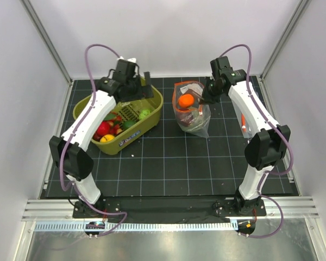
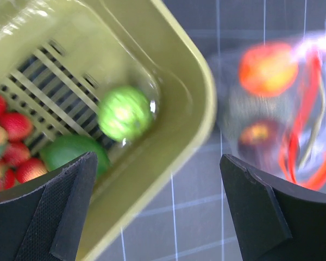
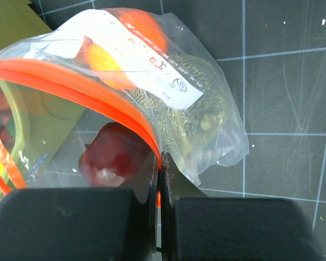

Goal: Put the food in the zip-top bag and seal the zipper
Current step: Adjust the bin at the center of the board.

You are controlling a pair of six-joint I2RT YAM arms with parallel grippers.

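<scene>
Top external: zip-top bag (image 1: 191, 109) on mat, right of olive basket (image 1: 141, 132), mouth open | orange (image 1: 186, 100) and other pieces inside | right gripper (image 3: 158, 163) pinched tight on zipper (image 3: 98, 91) | left gripper (image 2: 157, 179) spread wide, empty, over basket | more food (image 1: 103, 129) in basket; sealing not yet done

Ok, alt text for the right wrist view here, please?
The right gripper is shut on the orange-red zipper of a clear bag. Inside lie an orange, a mottled green fruit and a dark red one; a black gridded mat lies beneath and an olive basket shows at the left edge.
</scene>
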